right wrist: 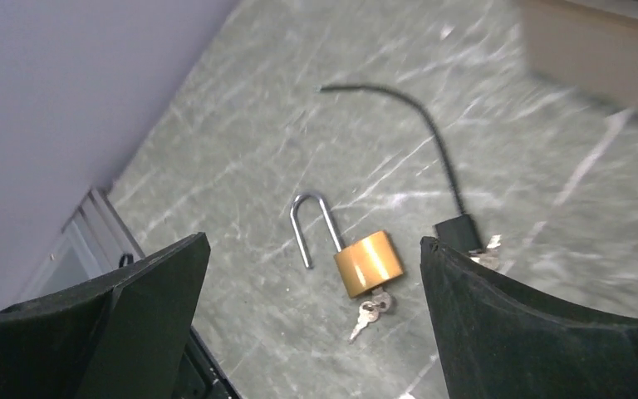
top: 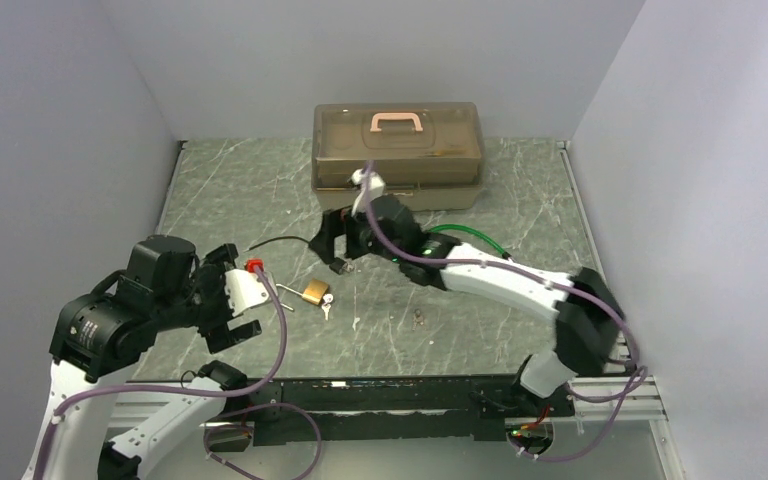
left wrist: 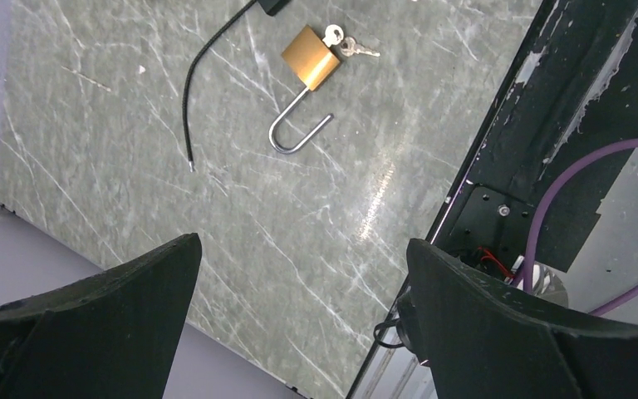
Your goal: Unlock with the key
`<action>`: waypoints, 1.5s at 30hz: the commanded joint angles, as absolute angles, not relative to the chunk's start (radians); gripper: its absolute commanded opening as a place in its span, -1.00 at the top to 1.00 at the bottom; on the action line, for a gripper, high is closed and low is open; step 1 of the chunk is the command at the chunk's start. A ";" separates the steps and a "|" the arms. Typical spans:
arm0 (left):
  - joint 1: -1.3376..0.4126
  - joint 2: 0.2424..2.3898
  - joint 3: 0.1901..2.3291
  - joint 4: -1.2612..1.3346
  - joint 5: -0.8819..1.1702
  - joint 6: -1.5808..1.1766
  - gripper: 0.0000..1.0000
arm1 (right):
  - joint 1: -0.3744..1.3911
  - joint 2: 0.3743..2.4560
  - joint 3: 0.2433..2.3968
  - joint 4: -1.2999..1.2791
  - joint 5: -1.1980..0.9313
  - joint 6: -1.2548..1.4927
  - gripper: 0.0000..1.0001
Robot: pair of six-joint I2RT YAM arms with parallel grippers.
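Plainly, padlock (right wrist: 369, 263) (shackle (right wrist: 309, 224) sprung, key (right wrist: 368, 312) inserted) lies below the spread right gripper (right wrist: 313, 241).

Top view high and rear, looking down over the bench (top: 240, 190), both wrist views close, oblique, sharing the padlock (left wrist: 311, 56)

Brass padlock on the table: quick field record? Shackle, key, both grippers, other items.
padlock: brass body, lying flat on green marbled table
shackle: steel shackle open, one leg free of the body
key: small silver key at the keyhole end, looks inserted
left gripper: open, empty
right gripper: open, empty, clear of the padlock
other: thin black cable; brown translucent toolbox, pink handle, at the back
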State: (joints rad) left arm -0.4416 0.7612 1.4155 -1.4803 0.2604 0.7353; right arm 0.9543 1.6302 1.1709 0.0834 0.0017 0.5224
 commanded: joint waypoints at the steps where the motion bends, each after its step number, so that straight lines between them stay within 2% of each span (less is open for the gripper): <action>1: -0.435 0.716 1.368 -1.440 0.226 0.709 -0.99 | 0.895 1.439 1.137 -0.222 0.188 0.478 -0.99; 3: -0.435 0.705 1.359 -1.438 0.213 0.712 -0.99 | 0.890 1.385 1.094 -0.299 0.301 0.475 -0.94; 7: -0.435 0.688 1.312 -1.412 0.157 0.712 -0.99 | 0.860 1.367 1.037 -0.478 0.454 0.504 -0.53; 10: -0.434 0.685 1.263 -1.390 0.093 0.706 -0.99 | 0.850 1.346 0.944 -0.492 0.448 0.527 -0.35; 14: -0.432 0.687 1.200 -1.380 0.050 0.702 -0.99 | 0.844 1.358 0.847 -0.453 0.434 0.558 -0.34; 19: -0.421 0.683 1.172 -1.387 0.073 0.691 -0.99 | 0.837 1.395 0.831 -0.429 0.402 0.571 -0.34; 27: -0.398 0.701 1.131 -1.357 0.091 0.667 -0.99 | 0.882 1.330 0.731 -0.385 0.231 0.653 -0.07; 35: -0.379 0.768 1.132 -1.345 0.041 0.651 -0.99 | 1.012 1.344 0.675 -0.336 0.270 0.714 -0.05; 45: -0.298 0.867 1.244 -1.377 0.085 0.656 -0.99 | 1.023 1.335 0.633 -0.335 0.406 0.674 0.09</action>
